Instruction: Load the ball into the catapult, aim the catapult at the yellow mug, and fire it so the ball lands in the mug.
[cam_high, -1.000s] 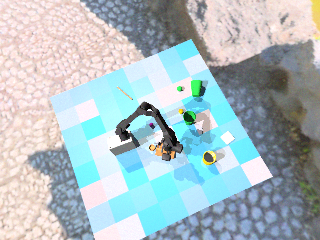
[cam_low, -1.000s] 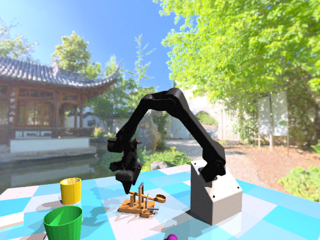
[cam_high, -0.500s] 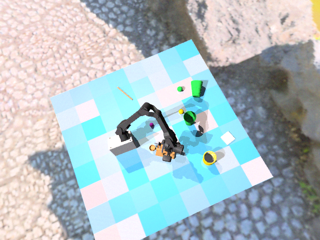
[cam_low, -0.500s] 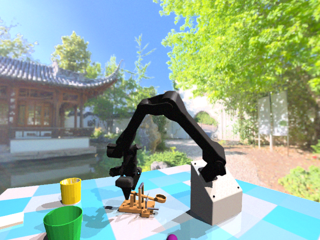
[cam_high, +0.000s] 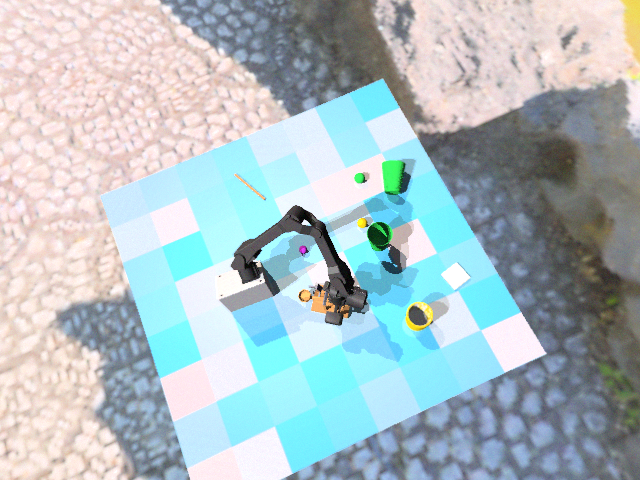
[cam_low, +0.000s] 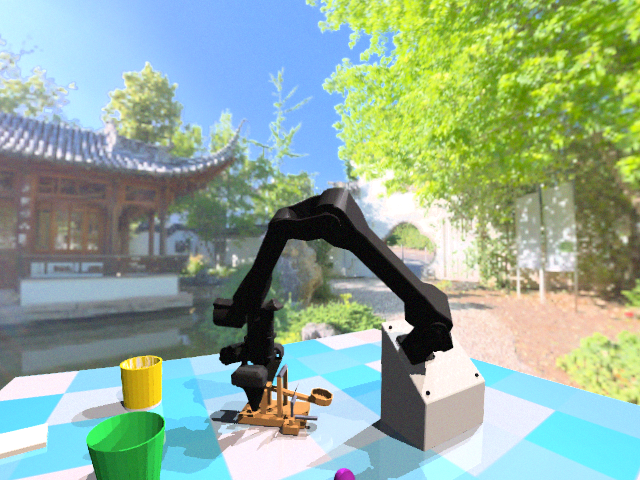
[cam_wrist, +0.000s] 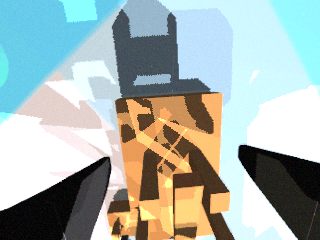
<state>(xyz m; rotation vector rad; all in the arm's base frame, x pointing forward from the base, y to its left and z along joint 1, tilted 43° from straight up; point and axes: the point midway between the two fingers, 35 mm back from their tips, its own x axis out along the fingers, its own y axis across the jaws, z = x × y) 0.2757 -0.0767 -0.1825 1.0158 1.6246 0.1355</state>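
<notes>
On your left in the exterior view stands the yellow cylindrical mug (cam_low: 141, 381), upright and well apart from the catapult, with a green plastic cup (cam_low: 126, 444) nearer the camera. Moving right, the black parallel-jaw gripper (cam_low: 256, 400) hangs low over the mug-side end of the small orange wooden catapult (cam_low: 279, 408), its fingers spread wide and pinching nothing; the wrist view shows both dark fingers straddling the baseplate without touching it. The spoon cup (cam_low: 322, 396) points toward the grey arm pedestal (cam_low: 454, 408); whether a ball sits in it cannot be told.

Judge the catapult light and rigid, likely to skid or pivot on the checkered blue mat (cam_high: 330, 397), with a thin throwing arm that looks fragile. Take hold across the flat baseplate edges, not the arm or uprights.

Room looks open toward the mug; the pedestal crowds the spoon side, and the small purple ball (cam_low: 344, 473) lies near the front.
</notes>
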